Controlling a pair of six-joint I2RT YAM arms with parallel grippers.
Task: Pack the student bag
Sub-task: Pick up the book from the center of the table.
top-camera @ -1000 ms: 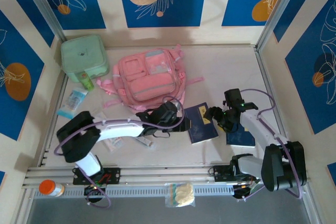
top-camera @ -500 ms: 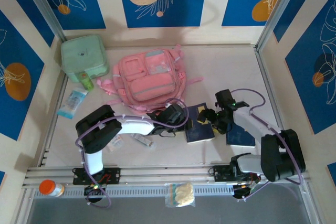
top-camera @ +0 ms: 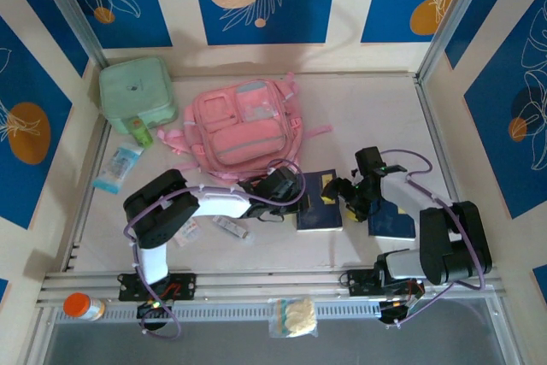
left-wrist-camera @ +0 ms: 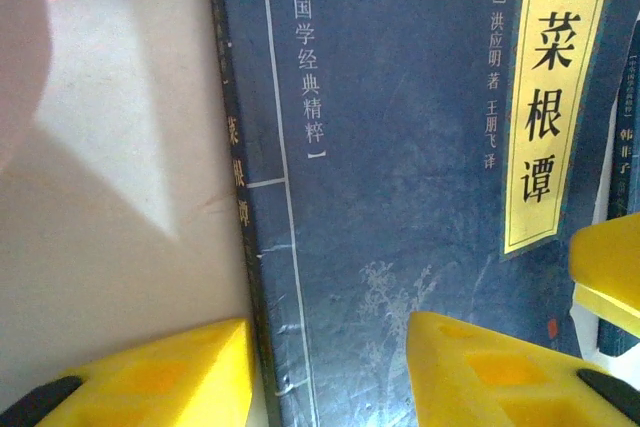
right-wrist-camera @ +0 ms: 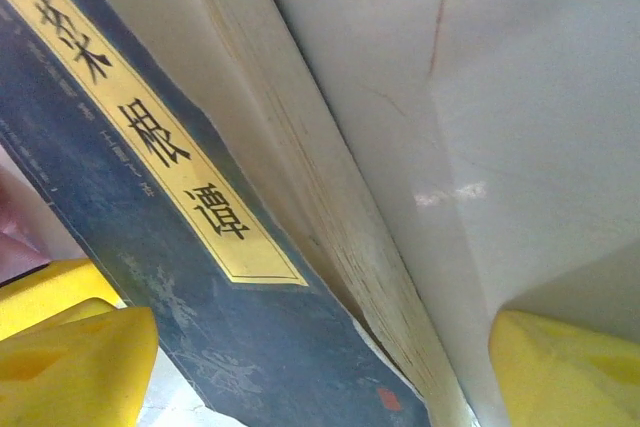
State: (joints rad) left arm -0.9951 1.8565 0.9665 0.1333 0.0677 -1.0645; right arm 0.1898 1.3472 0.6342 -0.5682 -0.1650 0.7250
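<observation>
The left gripper (left-wrist-camera: 325,352) has come down at the dark blue book's left edge, its yellow jaws narrowing but still apart, astride the spine. The right gripper (right-wrist-camera: 325,347) has closed in on the page edge, jaws wide, holding nothing. The book now lies squarer, so a two-sided lift looks likely. The cover is matte paper, the pages rough and cream, the desk (top-camera: 376,117) smooth and pale. The soft pink student bag (top-camera: 248,130) lies flat just beyond.

The student bag (top-camera: 248,130) is pink, the soft case (top-camera: 137,93) at upper left mint green. The book (left-wrist-camera: 400,167) is dark blue, yellow-labelled.
</observation>
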